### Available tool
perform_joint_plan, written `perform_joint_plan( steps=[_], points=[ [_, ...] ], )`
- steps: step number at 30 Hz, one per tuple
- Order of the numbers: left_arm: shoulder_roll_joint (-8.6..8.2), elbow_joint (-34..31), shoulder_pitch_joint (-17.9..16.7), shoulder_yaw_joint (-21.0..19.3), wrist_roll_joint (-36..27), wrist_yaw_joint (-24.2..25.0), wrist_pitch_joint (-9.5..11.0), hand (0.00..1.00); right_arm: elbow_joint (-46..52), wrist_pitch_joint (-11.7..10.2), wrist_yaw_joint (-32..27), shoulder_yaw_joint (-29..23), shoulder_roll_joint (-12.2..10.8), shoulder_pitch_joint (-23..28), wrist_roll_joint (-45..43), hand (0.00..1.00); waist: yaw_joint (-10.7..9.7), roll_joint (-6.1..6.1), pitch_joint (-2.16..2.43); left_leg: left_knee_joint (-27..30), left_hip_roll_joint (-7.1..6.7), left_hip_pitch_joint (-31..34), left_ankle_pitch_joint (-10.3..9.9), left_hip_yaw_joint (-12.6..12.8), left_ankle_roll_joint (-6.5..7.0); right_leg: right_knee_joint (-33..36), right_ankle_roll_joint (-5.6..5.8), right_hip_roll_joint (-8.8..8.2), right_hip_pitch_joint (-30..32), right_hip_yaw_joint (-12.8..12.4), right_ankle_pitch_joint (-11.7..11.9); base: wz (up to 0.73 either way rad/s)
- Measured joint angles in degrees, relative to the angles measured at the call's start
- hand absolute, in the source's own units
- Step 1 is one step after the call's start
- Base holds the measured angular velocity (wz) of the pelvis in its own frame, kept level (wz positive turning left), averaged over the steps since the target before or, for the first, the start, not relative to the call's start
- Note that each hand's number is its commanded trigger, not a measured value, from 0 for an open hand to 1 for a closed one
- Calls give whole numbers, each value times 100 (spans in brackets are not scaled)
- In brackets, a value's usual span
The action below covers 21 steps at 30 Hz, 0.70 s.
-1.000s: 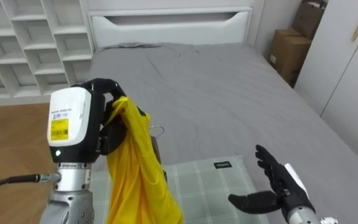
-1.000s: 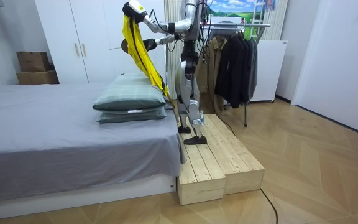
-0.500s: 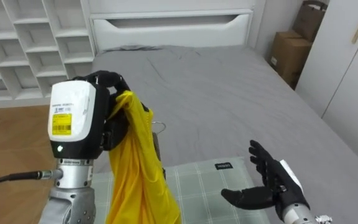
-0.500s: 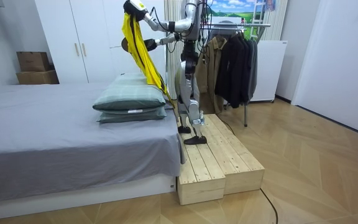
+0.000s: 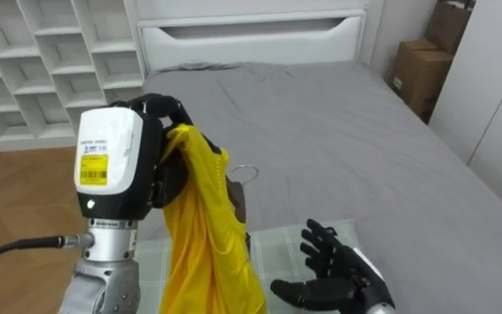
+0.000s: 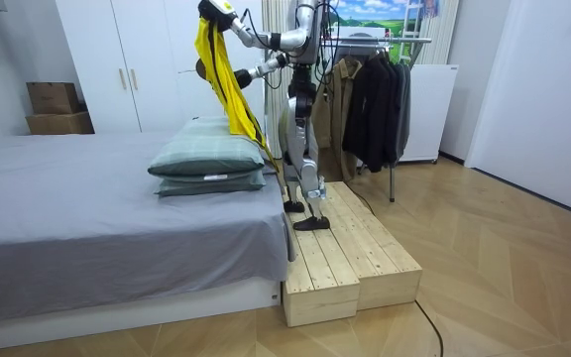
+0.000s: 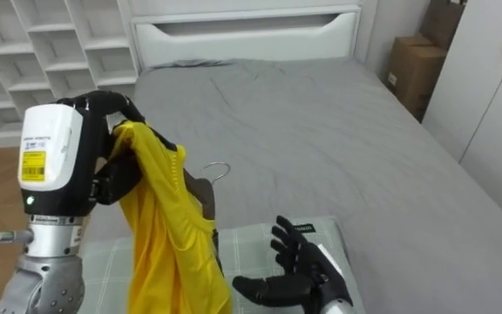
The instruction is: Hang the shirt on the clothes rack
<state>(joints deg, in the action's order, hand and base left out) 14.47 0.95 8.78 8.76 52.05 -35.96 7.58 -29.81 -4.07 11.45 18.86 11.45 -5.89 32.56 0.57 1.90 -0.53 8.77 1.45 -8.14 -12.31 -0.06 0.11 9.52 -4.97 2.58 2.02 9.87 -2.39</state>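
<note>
Hanging from the left robot hand (image 5: 166,170), the yellow garment (image 5: 203,240) droops in long bunched folds, raised high above the bed (image 5: 321,131) at the end where the pillows lie. Thin cloth, with its top gathered into a wad. A dark hanger (image 5: 237,199) sits behind the cloth, its metal hook poking out toward the bed's middle.

Left robot hand: fingers curled tight round the gathered top of the garment.

Right robot hand (image 5: 329,277): fingers spread and relaxed, palm turned toward the garment, holding nothing. It hovers above the green checked pillow (image 5: 273,249) on the bed, apart from the cloth.

Robot stands upright on a wooden platform (image 6: 350,258) beside the bed.
</note>
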Motion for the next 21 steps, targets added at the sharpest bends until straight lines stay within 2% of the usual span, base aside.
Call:
perform_joint_plan(
  steps=[6, 13, 18, 21],
  points=[
    [4, 4, 0, 89, 3, 1, -117, 100, -97, 47, 187, 159, -16, -199, 475, 0, 40, -58, -39, 9, -8, 36, 1, -23, 1, -10, 14, -27, 2, 55, -8, 4],
    [6, 4, 0, 89, 3, 3, -175, 100, -211, 47, 330, 372, -83, -254, 1029, 0, 166, -60, -40, 14, -3, 54, 1, -57, 1, -16, 15, -44, 1, 136, -10, 3],
    [3, 1, 0, 90, 25, 3, -226, 100, -596, 46, 403, 485, -214, -410, 1075, 0, 152, -62, -42, 14, -10, 53, 1, -105, 1, -89, 27, -46, -54, 160, -5, 5],
    [22, -10, 0, 89, 162, 5, -229, 100, -787, 46, 436, 477, -209, -473, 1094, 0, 188, -63, -42, 14, -12, 58, 1, -138, 1, -92, 32, -46, -56, 179, -9, 6]
  ],
)
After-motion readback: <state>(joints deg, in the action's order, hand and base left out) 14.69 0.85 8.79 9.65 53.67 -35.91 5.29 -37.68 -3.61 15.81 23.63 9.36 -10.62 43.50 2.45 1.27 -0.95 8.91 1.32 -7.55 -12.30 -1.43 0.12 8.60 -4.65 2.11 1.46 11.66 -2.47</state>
